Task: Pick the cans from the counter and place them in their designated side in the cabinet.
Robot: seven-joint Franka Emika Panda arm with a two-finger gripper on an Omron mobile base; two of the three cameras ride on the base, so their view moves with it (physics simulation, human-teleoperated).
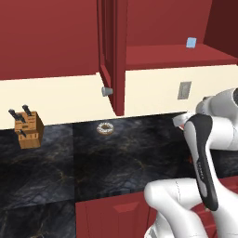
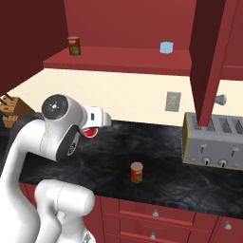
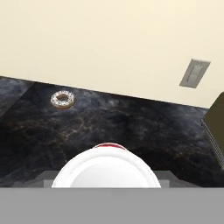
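My gripper [image 2: 91, 128] is shut on a red can [image 2: 90, 132], carried above the counter [image 2: 156, 147] in front of the cream wall. In the hand view the held can's pale top [image 3: 106, 169] with its red rim covers my fingertips. In the left base view the gripper [image 1: 180, 122] sits at the arm's end on the right. A second red can with a light label [image 2: 136, 172] stands upright on the counter near its front edge. On the cabinet shelf [image 2: 118, 61], a darker can [image 2: 73, 45] stands at the left. The cabinet door [image 2: 209, 57] hangs open.
A small light-blue box [image 2: 166, 47] sits on the shelf. A silver toaster [image 2: 216, 140] stands at the right under the door with its knob [image 2: 220, 99]. A donut [image 1: 105, 128] lies by the wall, with a knife block [image 1: 28, 128] further left. There is a wall outlet [image 2: 173, 101].
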